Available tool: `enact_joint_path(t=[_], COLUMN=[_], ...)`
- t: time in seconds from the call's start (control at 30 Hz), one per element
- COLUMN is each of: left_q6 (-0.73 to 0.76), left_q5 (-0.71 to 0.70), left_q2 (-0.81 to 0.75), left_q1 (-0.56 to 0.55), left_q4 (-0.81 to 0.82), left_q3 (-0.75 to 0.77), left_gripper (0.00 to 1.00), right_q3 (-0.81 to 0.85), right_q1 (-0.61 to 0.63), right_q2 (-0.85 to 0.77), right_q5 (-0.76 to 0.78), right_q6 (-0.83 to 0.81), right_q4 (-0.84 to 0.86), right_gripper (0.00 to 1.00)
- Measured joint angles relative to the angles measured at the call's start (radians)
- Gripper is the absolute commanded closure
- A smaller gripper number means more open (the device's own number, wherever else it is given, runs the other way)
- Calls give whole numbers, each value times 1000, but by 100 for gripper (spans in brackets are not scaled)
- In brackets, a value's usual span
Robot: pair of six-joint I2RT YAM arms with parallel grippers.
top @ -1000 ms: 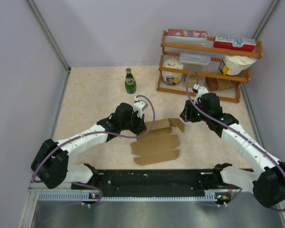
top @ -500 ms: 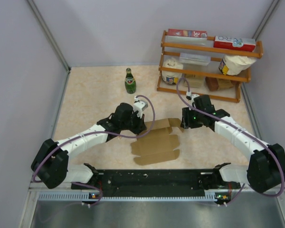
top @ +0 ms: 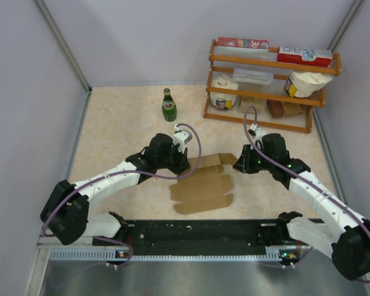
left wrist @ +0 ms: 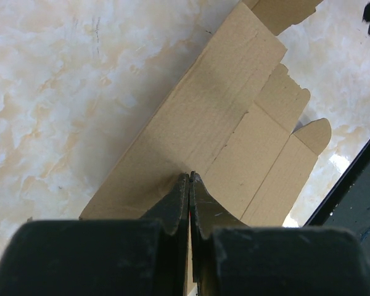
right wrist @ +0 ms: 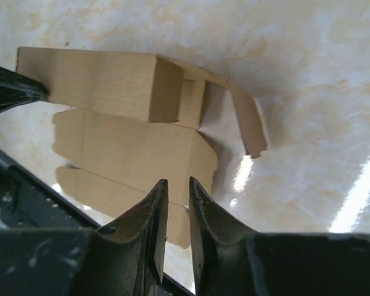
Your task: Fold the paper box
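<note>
Brown corrugated cardboard sheet (top: 202, 188) (far panel raised): left gripper (left wrist: 189, 177), jaws together, touches its 10 o'clock corner; right gripper (right wrist: 177, 182), narrowly parted and empty, at 2 o'clock.

Pale lilac walls (top: 142, 37) enclose a cream, marble-patterned worktop (top: 117, 129). A wooden shelf rack (top: 253, 61) stands at one o'clock.

The paper box (top: 203, 185) lies on the surface (top: 120, 129) between the left gripper (top: 182, 168), at its left end, and the right gripper (top: 237, 165), at its far right corner. A bottle (top: 168, 106) stands behind it, and a rack (top: 268, 86) stands at the back right.
</note>
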Motion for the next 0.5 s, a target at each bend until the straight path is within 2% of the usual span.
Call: enact_joint_path(t=[0.07, 0.2, 0.5], left_q6=[0, -1, -1], left_q5=[1, 0, 0], left_q2=[0, 0, -6], left_q1=[0, 0, 0], left_q4=[0, 0, 0], left_q3=[0, 0, 0], left_gripper=[100, 100, 100], right_q3=[-55, -127, -166], right_q1=[1, 18, 57], right_q2=[-22, 45, 210], right_q5=[-59, -118, -80], right_q6=[40, 89, 119], right_q4=[60, 143, 254], right_gripper=[91, 96, 99])
